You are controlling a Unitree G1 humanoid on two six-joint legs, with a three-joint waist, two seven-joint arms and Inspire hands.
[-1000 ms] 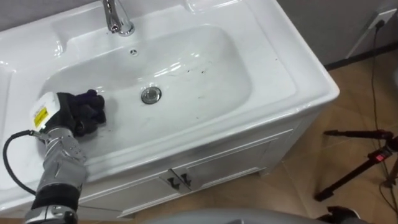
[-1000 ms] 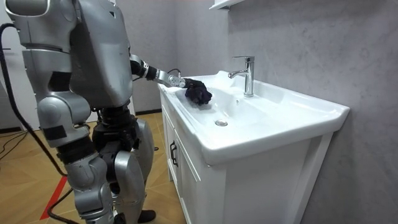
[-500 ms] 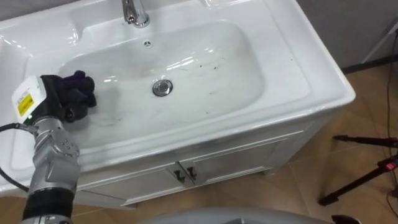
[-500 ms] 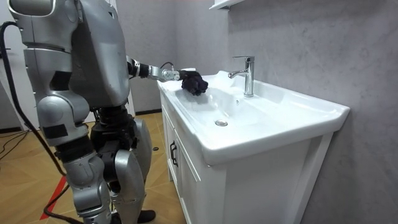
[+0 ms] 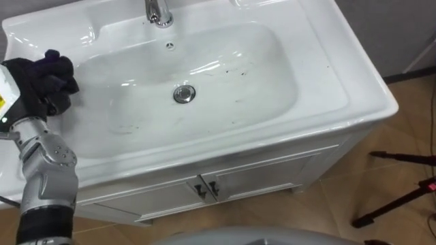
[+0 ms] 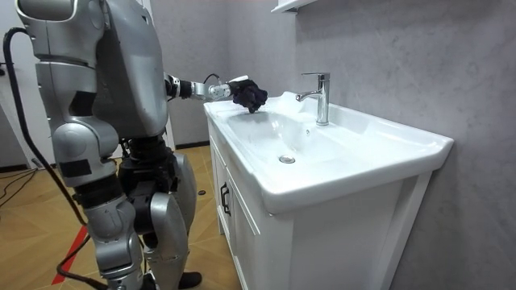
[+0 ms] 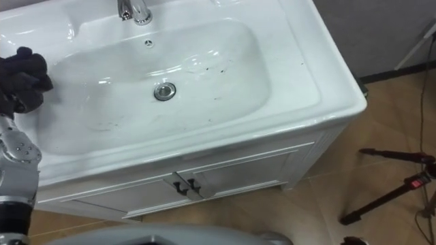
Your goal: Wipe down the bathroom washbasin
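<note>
- Upper left of the left eye view: the left hand (image 5: 22, 90) sits over the corner of the basin's rim, fingers curled tight round a bunched dark cloth (image 5: 57, 66).
- From the room view, the cloth hangs at or just above the rim nearest the robot. I cannot tell whether it touches the porcelain.
- Centre frame, the white basin (image 5: 279, 82) is bare apart from the drain (image 5: 183, 94). A scatter of dark specks (image 5: 235, 68) lies right of the drain, well apart from the cloth.
- Top centre, the faucet (image 5: 158, 11) stands on the back ledge, between the cloth's corner and the far side.
- Judged by those specks, the wiping is not finished, and the dirty patch lies on the side farthest from this arm.
- Risk one: the cloth is a wad, not spread flat. A pass with so small a contact patch could leave streaks or miss the specks altogether.
- Risk two: reaching right across the bowl may carry the forearm near the faucet. A sweep set too far toward the back could knock it.
- Risk three: coming down off the rim too shallow would skim the cloth over the bowl's wall without pressure.
- Risk four: if the grip slackens during a drag, the cloth could peel free and end up by the drain.
</note>
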